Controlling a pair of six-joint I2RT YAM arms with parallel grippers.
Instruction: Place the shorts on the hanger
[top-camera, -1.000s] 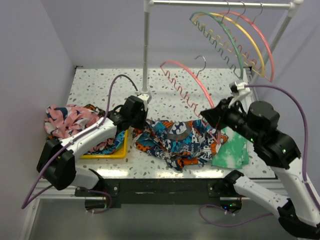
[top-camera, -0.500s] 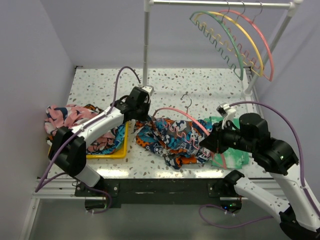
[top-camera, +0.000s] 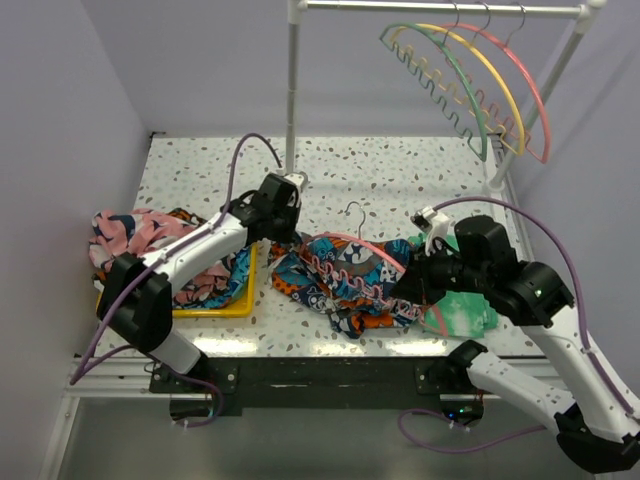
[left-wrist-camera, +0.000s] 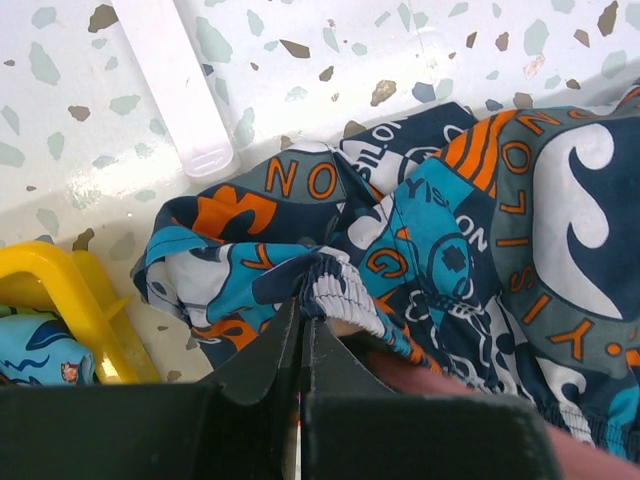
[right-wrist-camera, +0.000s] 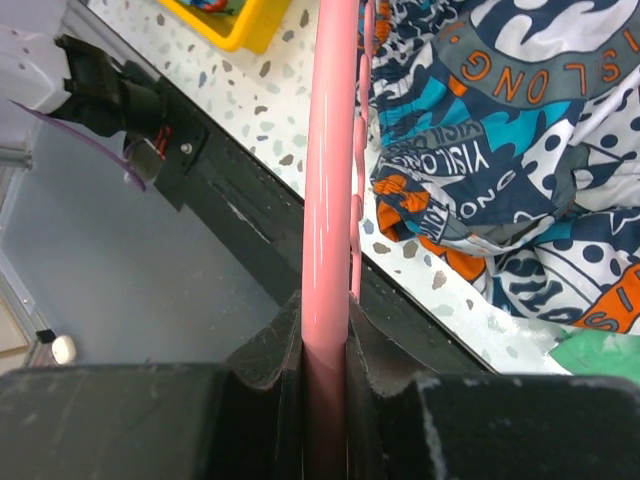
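Speckled table (top-camera: 400, 170): left tool (left-wrist-camera: 301, 305) pinches shorts (left-wrist-camera: 450, 230); right tool (right-wrist-camera: 325, 310) clamps hanger (right-wrist-camera: 330, 150), one end hidden

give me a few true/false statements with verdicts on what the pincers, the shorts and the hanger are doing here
1. The right pincer is shut on the coral-pink hanger. True.
2. The left pincer hangs open over bare table. False: it is shut on a fold of the shorts.
3. The shorts lie in a tray. False: they lie on the table, beside the yellow tray.
4. The hanger reaches across the shorts. True.
5. A green-and-white cloth lies right of the shorts. True.
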